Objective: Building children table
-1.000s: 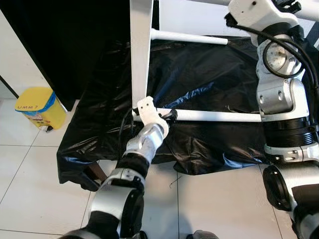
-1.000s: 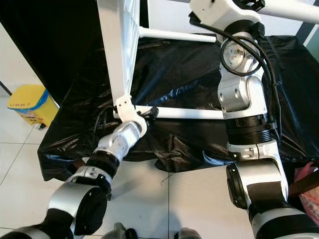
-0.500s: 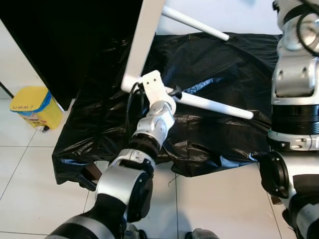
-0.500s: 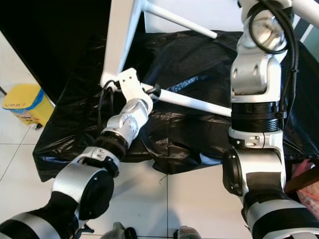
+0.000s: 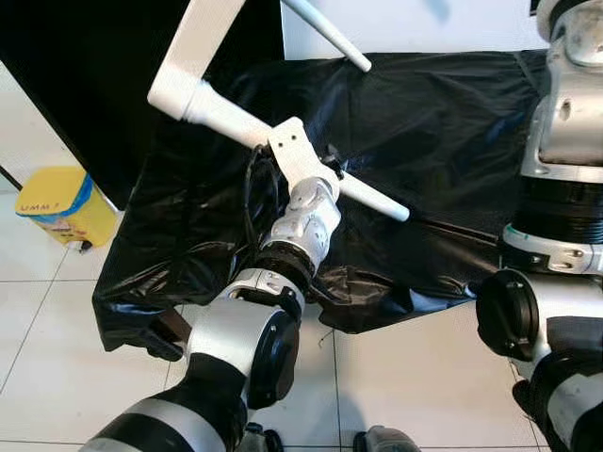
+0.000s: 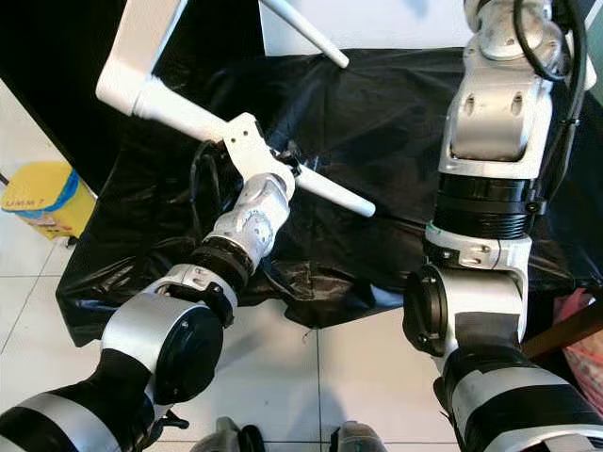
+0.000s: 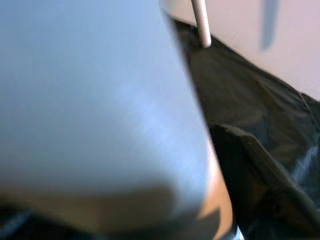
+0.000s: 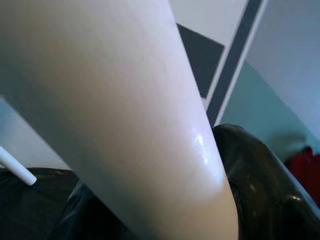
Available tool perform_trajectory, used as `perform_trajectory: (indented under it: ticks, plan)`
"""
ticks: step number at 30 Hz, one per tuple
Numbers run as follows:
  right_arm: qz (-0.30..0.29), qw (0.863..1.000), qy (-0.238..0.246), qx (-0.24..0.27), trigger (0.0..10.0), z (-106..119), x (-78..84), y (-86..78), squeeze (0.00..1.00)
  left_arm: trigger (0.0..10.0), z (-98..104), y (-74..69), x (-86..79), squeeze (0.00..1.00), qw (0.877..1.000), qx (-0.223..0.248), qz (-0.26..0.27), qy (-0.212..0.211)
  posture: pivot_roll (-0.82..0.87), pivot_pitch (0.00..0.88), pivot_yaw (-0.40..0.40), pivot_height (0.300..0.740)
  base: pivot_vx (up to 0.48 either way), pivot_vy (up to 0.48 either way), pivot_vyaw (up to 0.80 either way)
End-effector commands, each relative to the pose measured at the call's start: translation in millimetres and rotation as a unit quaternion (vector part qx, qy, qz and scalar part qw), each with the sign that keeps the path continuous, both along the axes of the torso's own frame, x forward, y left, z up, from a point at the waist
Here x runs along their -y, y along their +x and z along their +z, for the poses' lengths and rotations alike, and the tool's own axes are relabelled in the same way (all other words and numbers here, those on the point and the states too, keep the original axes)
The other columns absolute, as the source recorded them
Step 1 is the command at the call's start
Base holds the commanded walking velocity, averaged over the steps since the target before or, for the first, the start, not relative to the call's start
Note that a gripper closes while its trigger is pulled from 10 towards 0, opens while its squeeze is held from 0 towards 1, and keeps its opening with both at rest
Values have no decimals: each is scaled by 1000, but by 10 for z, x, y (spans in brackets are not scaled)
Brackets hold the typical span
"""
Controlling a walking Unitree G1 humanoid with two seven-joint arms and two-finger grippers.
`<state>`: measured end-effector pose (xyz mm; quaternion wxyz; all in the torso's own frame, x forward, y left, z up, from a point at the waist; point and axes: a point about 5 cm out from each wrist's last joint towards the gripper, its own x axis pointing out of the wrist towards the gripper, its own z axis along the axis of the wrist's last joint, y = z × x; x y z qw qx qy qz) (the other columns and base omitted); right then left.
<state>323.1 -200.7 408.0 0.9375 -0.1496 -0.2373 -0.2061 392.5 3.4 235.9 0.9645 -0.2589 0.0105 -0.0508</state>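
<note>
One yellow bin (image 5: 58, 203), label "UMM", beside black sheet (image 5: 433, 132).

Black plastic sheet (image 5: 443, 141) over table

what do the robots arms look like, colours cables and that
Both are silver metal with black joint bands and round black joint caps. The left arm ends in a white wrist bracket with a black cable looping beside it. The right arm is bulkier, with ribbed black rings and black cables near its top.

The left gripper (image 5: 325, 168) clasps a tilted white table leg (image 5: 372, 193) above black plastic sheeting (image 5: 443, 132), a yellow bin (image 5: 61, 202) well off to its left.
</note>
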Motion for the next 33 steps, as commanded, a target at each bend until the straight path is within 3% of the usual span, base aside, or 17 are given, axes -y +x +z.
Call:
perform_trajectory:
  ticks: [1, 6, 8, 9, 12, 13, 14, 19, 20, 21, 22, 23, 24, 33]
  plan:
    - [113, 993, 40, 1, 0, -88, -165, -14, 0, 0, 471, -178, 356, 0, 988, 132, -78, 36, -265, 86, 73, 740, 0, 0, 0]
    - [97, 994, 57, 0, 0, -232, -11, -66, 0, 0, 689, -168, 192, 0, 977, 193, -65, 68, -236, 85, 67, 740, 0, 0, 0]
    - [88, 993, 78, -4, 0, -390, 102, -90, 0, 0, 885, -186, 100, 0, 964, 244, -62, 85, -225, 85, 63, 740, 0, 0, 0]
    - [88, 993, 78, -4, 0, -390, 102, -90, 0, 0, 885, -186, 100, 0, 964, 244, -62, 85, -225, 85, 63, 740, 0, 0, 0]
    - [64, 987, 140, -35, 0, -846, 343, -80, 0, 0, 1121, -280, 19, 0, 945, 304, -60, 108, -198, 84, 60, 740, 0, 0, 0]
    - [64, 987, 140, -35, 0, -846, 343, -80, 0, 0, 1121, -280, 19, 0, 945, 304, -60, 108, -198, 84, 60, 740, 0, 0, 0]
    - [63, 982, 171, -46, 0, -1094, 415, -62, 0, 0, 1187, -342, 29, 0, 936, 323, -74, 114, -189, 84, 60, 740, 0, 0, 0]
    - [63, 980, 181, -57, 0, -1243, 432, -56, 0, 0, 1209, -392, 41, 0, 932, 333, -83, 119, -183, 83, 58, 740, 0, 0, 0]
    - [65, 980, 179, -62, 1373, -1318, 425, -54, 0, 0, 1197, -415, 54, 0, 930, 334, -91, 126, -180, 84, 57, 740, 0, 0, 0]
    - [65, 980, 179, -62, 1373, -1318, 425, -54, 0, 0, 1197, -415, 54, 0, 930, 334, -91, 126, -180, 84, 57, 740, 0, 0, 0]
    - [73, 979, 181, -64, 10000, -1383, 402, -50, 0, 10000, 1166, -428, 73, 0, 927, 333, -102, 138, -177, 84, 58, 740, 0, 0, 0]
    - [78, 979, 177, -71, 10000, -1450, 375, -46, 851, 10000, 1126, -440, 87, 447, 926, 329, -113, 144, -170, 82, 55, 740, 0, 0, 0]
    - [82, 978, 177, -73, 10000, -1495, 356, -45, 1000, 10000, 1092, -448, 96, 1000, 926, 327, -123, 146, -168, 81, 53, 740, 0, 0, 0]
    - [97, 981, 157, -58, 10000, -1554, 286, -73, 1000, 10000, 912, -471, 95, 1000, 922, 312, -152, 171, -159, 80, 42, 740, 0, 0, 0]
